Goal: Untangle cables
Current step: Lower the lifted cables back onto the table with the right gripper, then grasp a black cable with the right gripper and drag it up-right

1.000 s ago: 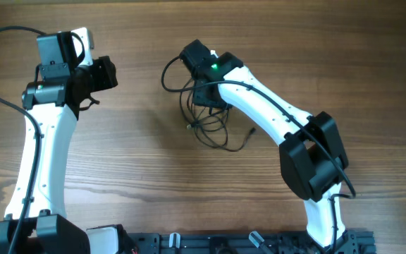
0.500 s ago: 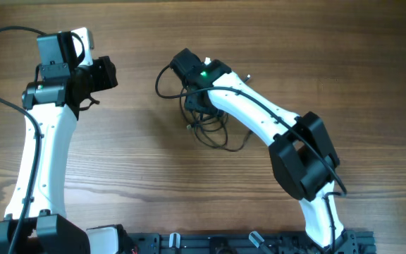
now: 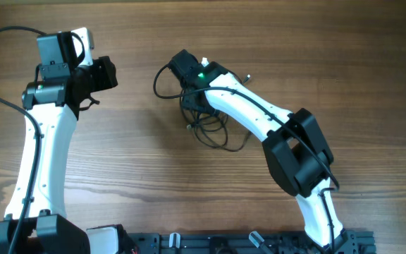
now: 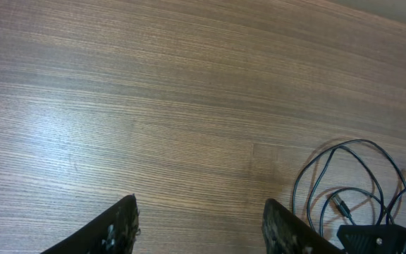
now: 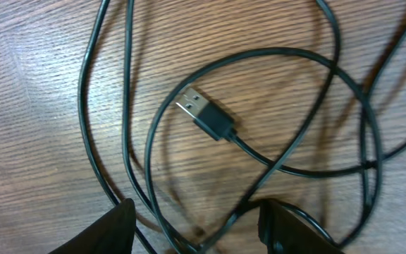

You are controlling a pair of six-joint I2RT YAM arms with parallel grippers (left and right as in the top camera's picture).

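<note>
You have bare table (image 3: 139, 169) to pass over between the two arms and all along the far right. The cables (image 3: 211, 128) sprawl in loose loops at the middle, partly under the right arm (image 3: 249, 107), which slants across them from the near right. The left arm (image 3: 44, 141) blocks the left side, from near edge to far.
</note>
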